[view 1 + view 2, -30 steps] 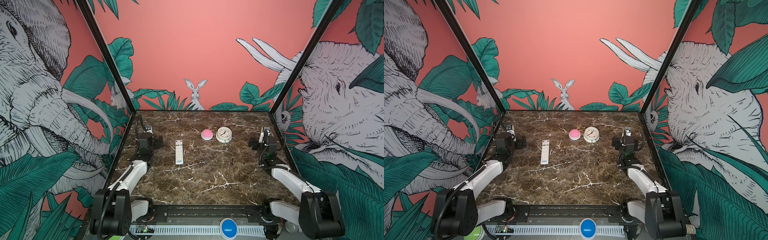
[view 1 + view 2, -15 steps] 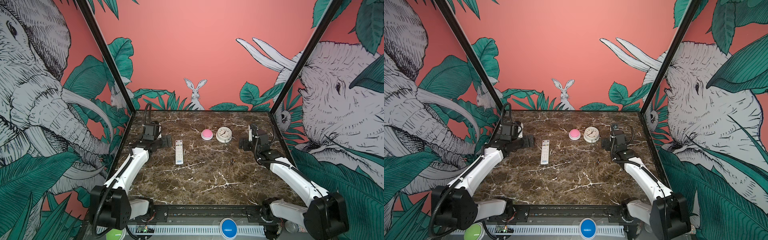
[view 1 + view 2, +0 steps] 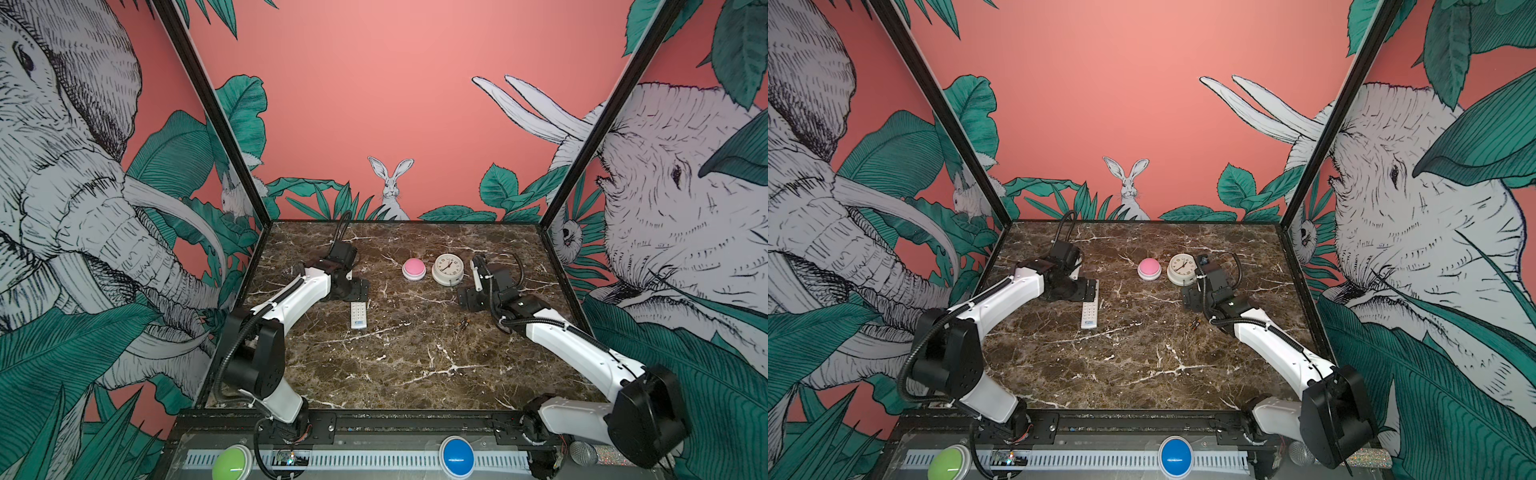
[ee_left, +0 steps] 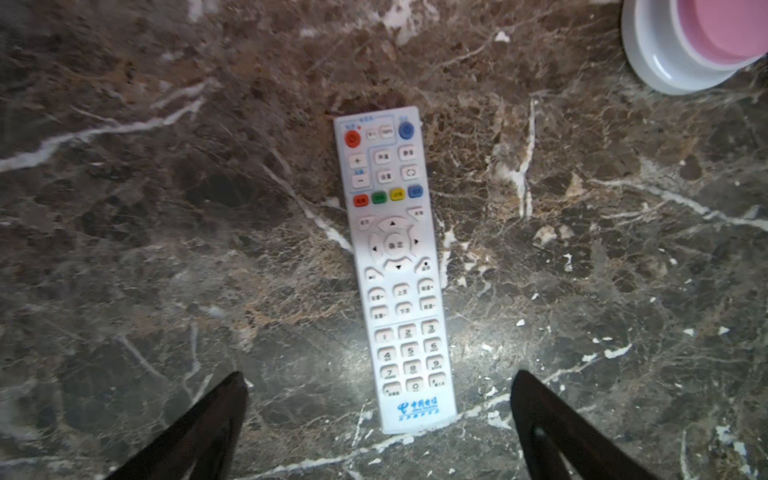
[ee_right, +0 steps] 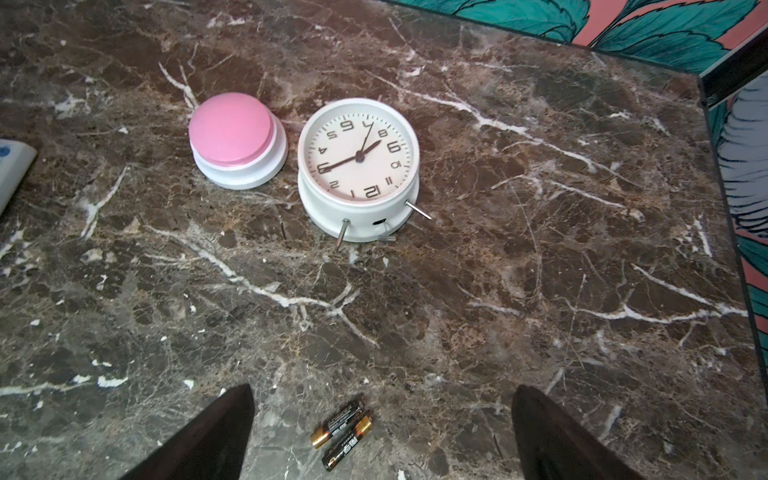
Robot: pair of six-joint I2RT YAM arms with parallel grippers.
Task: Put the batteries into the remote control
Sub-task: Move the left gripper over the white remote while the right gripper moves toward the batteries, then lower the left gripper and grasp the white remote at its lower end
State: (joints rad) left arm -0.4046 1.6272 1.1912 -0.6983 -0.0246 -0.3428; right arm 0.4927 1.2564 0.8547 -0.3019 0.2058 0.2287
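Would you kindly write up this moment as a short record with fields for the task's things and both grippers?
Remote control: face up on the marble table, buttons showing
Batteries: two, side by side on the table, apart from the remote
Left gripper: open, over the remote, empty
Right gripper: open, over the batteries, empty
Also present: pink button, white clock

Twin arms | left arm (image 3: pixel 299 293) and right arm (image 3: pixel 575 347): glossy white shells, bulky black joints | ribbed black cables (image 3: pixel 226 361) alongside, cinched by white ties | left gripper (image 4: pixel 380 374) and right gripper (image 5: pixel 382 390): dark, tapering fingers (image 4: pixel 199 432) ending in points | black base rail (image 3: pixel 395 419), studded with screws
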